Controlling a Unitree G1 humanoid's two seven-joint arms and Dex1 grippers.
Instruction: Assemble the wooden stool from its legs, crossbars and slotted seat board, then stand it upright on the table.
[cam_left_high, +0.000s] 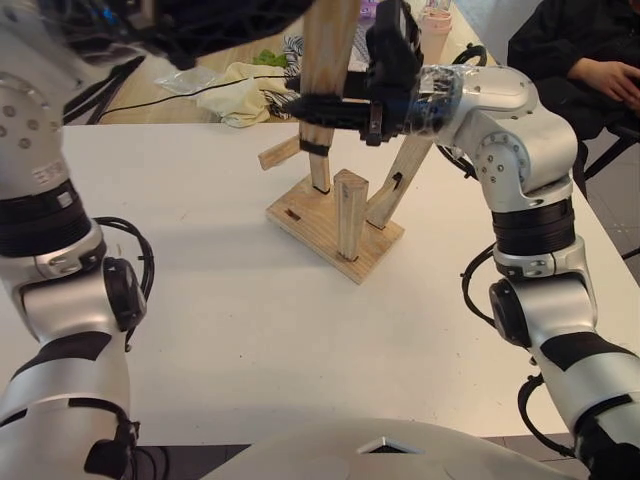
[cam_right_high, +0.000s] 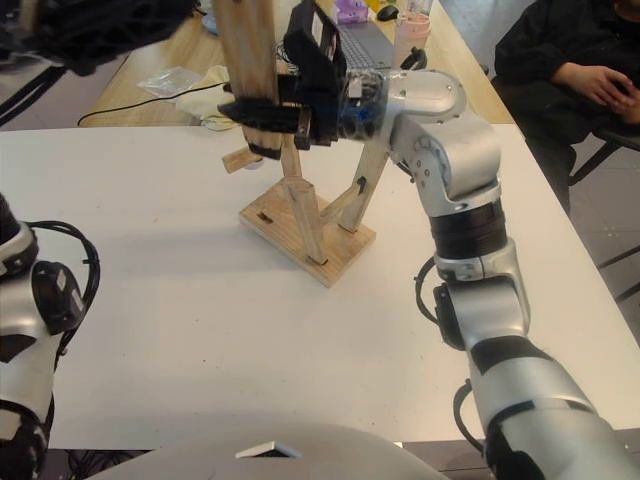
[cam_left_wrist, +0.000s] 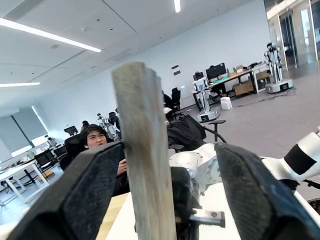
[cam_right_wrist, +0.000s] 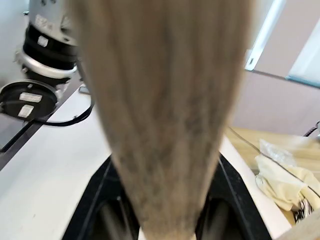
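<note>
White table (cam_left_high: 220, 300) in open office; seat board (cam_left_high: 312, 232) flat, leg (cam_left_high: 328, 60) above.

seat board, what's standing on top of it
Three wooden legs stand on the seat board, one carrying a crossbar. The right gripper and its held leg hide the top of the far leg.

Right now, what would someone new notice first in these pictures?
A tall wooden leg hangs upright over the white table, clamped in the right gripper, the left gripper open around its top. Beneath it the seat board lies flat, other legs sticking up from it.
</note>
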